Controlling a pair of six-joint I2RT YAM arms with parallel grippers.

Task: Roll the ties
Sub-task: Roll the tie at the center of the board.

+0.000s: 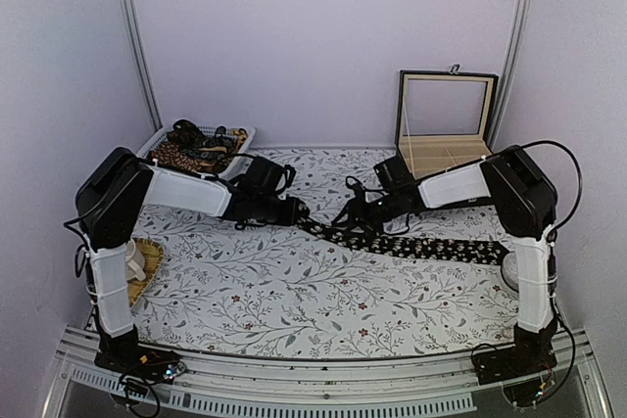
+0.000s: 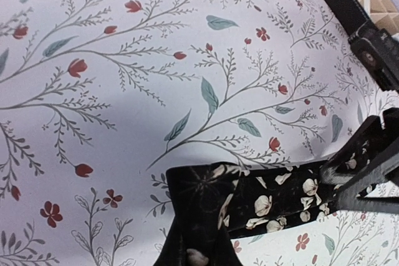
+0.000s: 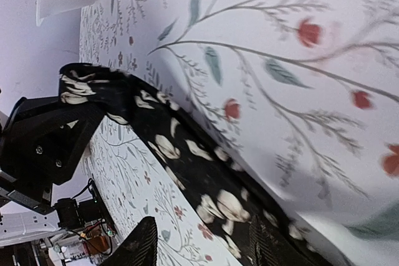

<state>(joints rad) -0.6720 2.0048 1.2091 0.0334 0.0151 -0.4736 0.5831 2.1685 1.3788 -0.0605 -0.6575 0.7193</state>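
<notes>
Black tie (image 1: 431,247) lies flat on the floral cloth (image 1: 255,291), running from mid-table out to the right edge near the right arm's upright. Its left end is lifted and doubled over at the left gripper (image 1: 299,212). Left jaws are fully closed, pinching that doubled end; the left wrist view shows the fabric bunched at the fingers with pale flowers showing. Right gripper (image 3: 202,228) sits just right of the left one, over the strip. Its jaws are partway apart and straddle the tie with nothing clamped; one fingertip is still against the fabric in the right wrist view.

More ties (image 1: 191,156) are heaped in the white basket (image 1: 147,149) at far left. An open box (image 1: 446,154) stands at far right with nothing visible in it.

Step, as judged: the very start of rolling the first tie. The end is folded and held, no coil yet, and most of the length is unrolled. Progress is early.

Next move probably calls for the right gripper to close on or press the strip just beside the fold, so the left can turn the end over onto it. It needs a tight, straight first turn, edges aligned and tension kept low. The cloth may pucker and the fold may slip
</notes>
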